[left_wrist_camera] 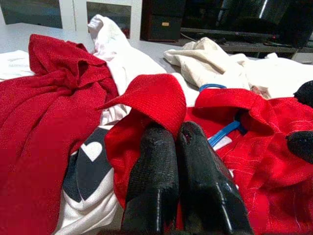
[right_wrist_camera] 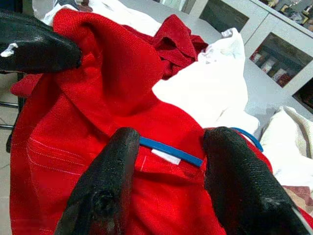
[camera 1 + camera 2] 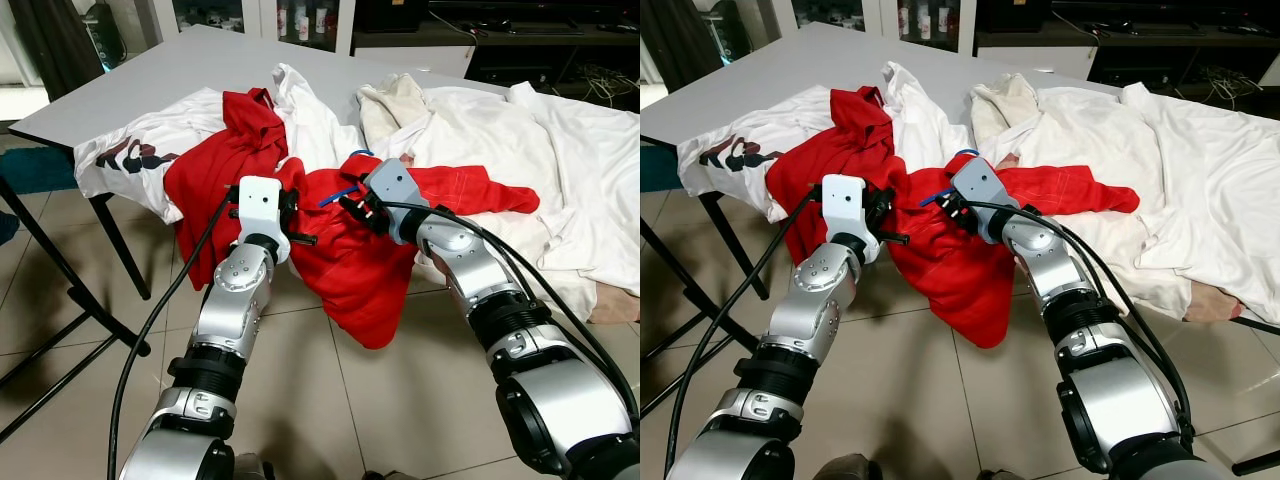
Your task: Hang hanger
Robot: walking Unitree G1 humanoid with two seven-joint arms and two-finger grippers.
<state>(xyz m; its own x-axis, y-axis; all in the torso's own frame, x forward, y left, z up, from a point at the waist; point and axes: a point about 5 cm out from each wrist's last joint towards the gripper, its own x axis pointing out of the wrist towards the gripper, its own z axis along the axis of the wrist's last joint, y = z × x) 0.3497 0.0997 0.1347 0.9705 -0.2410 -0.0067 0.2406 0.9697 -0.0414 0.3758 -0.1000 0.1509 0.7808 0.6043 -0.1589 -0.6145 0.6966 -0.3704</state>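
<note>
At frame centre on the bench [image 3: 150, 80], your left hand [image 1: 176, 147] is clenched on the red shirt [image 3: 350, 260] (collar fold), while your right hand [image 2: 171, 161], fingers spread, straddles the blue hanger [image 2: 171, 152] inside it.

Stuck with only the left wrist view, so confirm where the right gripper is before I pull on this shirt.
Observer: The right gripper straddles the blue hanger at the red shirt's collar, fingers apart.
Operator: Tell me what my left one holds.
Observer: The left gripper is shut on a fold of that shirt, beside the collar.
Operator: Describe how the shirt lies.
Observer: It droops off the table edge toward the floor, between both arms.
</note>
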